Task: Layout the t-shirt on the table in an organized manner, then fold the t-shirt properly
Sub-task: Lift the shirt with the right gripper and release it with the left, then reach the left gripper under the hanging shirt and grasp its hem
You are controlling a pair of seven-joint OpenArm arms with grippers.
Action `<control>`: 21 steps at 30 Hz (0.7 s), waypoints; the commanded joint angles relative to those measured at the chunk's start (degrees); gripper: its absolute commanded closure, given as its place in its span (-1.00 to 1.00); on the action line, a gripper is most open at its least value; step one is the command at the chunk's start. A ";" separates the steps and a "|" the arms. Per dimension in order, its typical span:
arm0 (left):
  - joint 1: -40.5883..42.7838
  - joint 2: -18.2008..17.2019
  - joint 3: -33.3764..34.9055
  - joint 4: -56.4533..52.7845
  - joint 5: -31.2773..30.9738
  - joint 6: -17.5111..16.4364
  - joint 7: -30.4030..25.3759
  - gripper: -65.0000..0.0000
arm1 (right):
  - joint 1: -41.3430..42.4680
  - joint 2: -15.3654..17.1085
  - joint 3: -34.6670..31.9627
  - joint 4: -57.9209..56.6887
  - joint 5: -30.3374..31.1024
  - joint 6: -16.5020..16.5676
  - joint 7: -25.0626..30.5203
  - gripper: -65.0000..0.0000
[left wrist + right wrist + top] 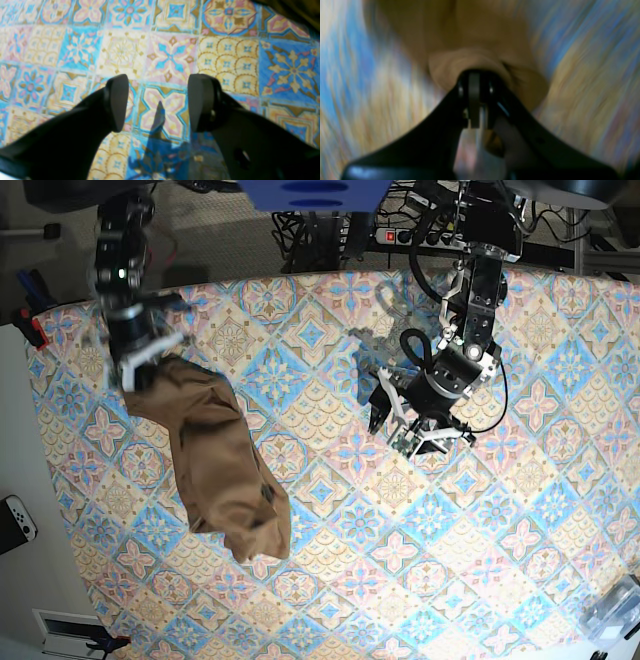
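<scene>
Right gripper (pixel 475 82): black jaws clamped on a fold of the tan-brown soft cloth t-shirt (pixel 215 460).
Left gripper (pixel 157 102): jaws wide, empty, over the tile-patterned table (pixel 520 520).
Risk: one-point hold near the table's left edge; shirt may stay bunched or slip.

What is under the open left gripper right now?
Only the bare patterned table shows under the left gripper; nothing sits between its jaws. The t-shirt lies apart from it, and the gripper's own body covers a strip of the table.

Two dark arms are seen in the base view: the left gripper (pixel 392 420) is built of black fingers with white brackets, and a black cable is looped beside it. The right gripper (pixel 143 358) is black with white plates (a small green light above it).
</scene>
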 commanded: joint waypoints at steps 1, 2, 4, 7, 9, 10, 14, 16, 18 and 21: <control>-3.49 0.08 1.94 0.84 -0.16 0.23 -1.61 -0.06 | -1.07 -0.70 -1.67 0.75 0.87 1.05 0.07 1.00; -4.98 0.08 3.26 0.40 -0.07 0.23 -1.52 -0.06 | -0.99 -0.70 -2.47 0.67 0.87 1.05 0.07 1.00; -7.88 -0.01 6.51 -2.41 -0.07 0.23 -1.52 -0.06 | -0.99 -0.70 -2.82 0.67 0.87 1.05 0.07 1.00; -14.57 -0.01 12.14 -8.47 -0.07 0.23 -1.52 -0.06 | -0.99 -0.70 -3.08 0.67 0.87 1.05 0.07 1.00; -19.23 0.16 16.36 -13.75 -0.51 0.23 -1.88 -0.06 | -0.99 -0.70 -3.08 0.67 0.87 1.05 -0.11 1.00; -21.60 0.87 19.00 -16.30 -0.60 0.23 -1.88 -0.06 | -0.99 -0.70 -2.91 0.67 0.87 1.05 -0.11 1.00; -28.46 5.44 23.74 -25.44 -0.60 0.23 -1.96 -0.08 | -0.99 -0.70 -2.82 0.67 0.87 1.05 -0.02 1.00; -31.01 8.87 23.83 -30.01 -0.42 0.23 -2.05 -0.08 | -0.99 -0.70 -2.99 0.67 0.87 1.05 -0.02 1.00; -33.64 13.00 23.83 -35.02 -0.16 0.23 -2.05 -0.08 | -1.07 -0.70 -3.08 0.67 0.87 1.05 -0.02 1.00; -37.69 17.83 23.83 -44.87 -0.16 0.23 -2.14 -0.08 | -1.25 -0.70 -2.91 0.67 0.87 1.05 -0.02 1.00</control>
